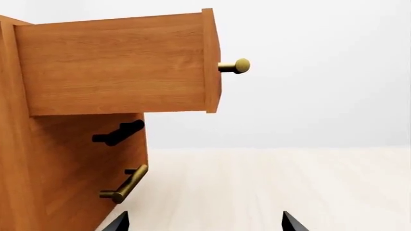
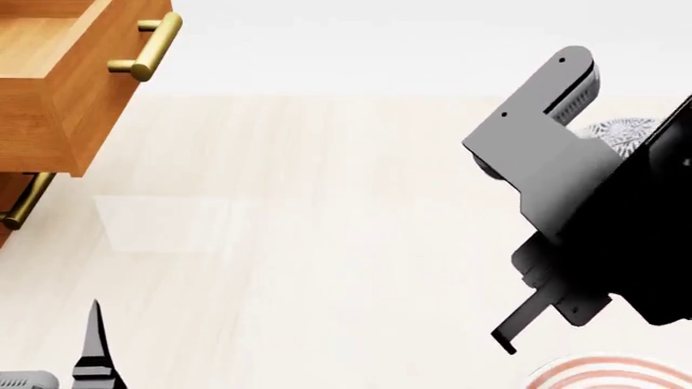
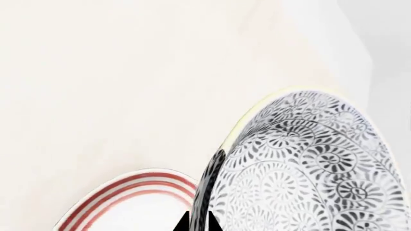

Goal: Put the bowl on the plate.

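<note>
Apparently pinched at the thin yellowish rim by the right gripper [image 3: 198, 222]: small deep white bowl with grey-blue floral pattern [image 3: 308, 168], tilted near the red-ringed white plate [image 3: 138, 202]. Likely stiff, glazed, slippery, breakable. Left gripper [image 1: 204, 222] spread, empty.

Head cam looks down over the table [image 2: 324, 243]; drawer unit [image 2: 65, 81] at 10 o'clock. Left wrist cam sits low, facing that same drawer unit [image 1: 77, 120] side-on. Right wrist cam sits tight on bowl [image 3: 308, 173] and plate [image 3: 134, 192]; both edge into head view.
</note>
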